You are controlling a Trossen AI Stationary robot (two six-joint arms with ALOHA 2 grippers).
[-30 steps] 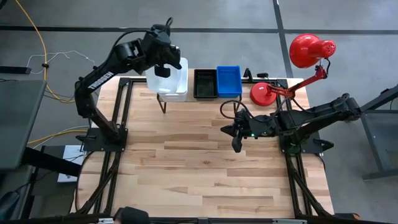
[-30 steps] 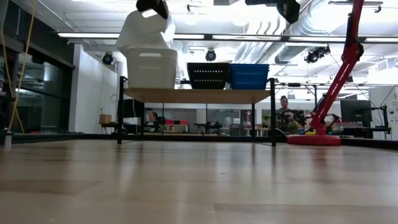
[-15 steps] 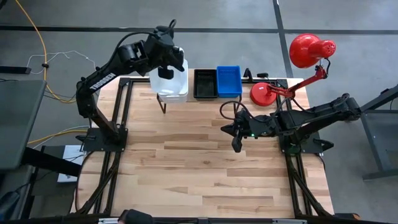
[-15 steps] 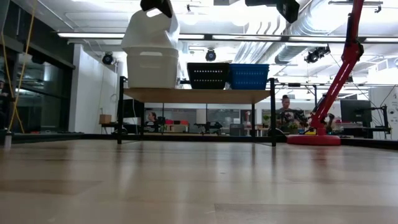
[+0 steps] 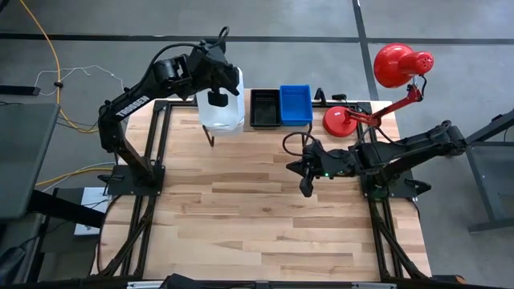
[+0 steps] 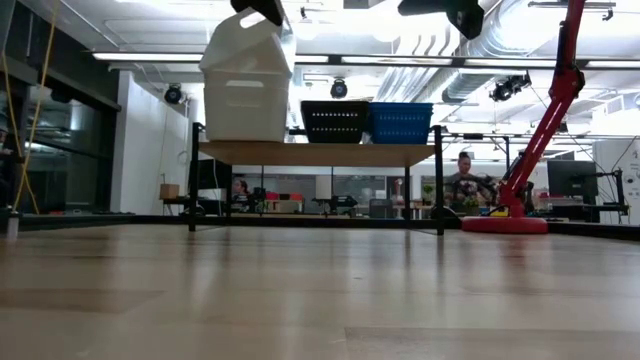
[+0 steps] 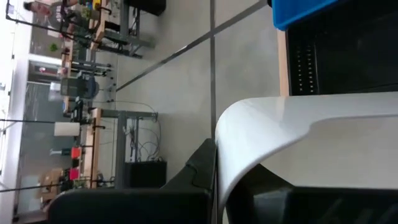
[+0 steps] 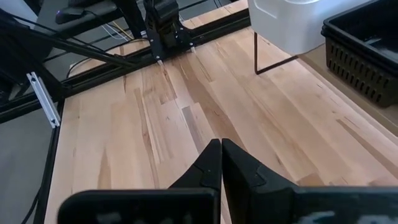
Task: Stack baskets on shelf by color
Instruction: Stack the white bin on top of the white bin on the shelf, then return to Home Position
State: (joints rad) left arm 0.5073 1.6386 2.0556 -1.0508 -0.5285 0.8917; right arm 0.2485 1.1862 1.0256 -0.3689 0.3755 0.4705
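- Two white baskets (image 6: 246, 85) at shelf (image 6: 320, 153) left end: upper one tilted, clamped by left gripper (image 5: 217, 98), directly over lower one.
- Black basket (image 5: 265, 107), then blue basket (image 5: 295, 104), alongside.
- Right gripper (image 5: 306, 189) closed, empty, well apart over tabletop.

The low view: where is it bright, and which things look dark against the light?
In the low view, ceiling light strips glare behind the shelf; the black slotted basket shows as a dark shape, and the white plastic basket stays bright. In the high view, light is even and shadows are soft.
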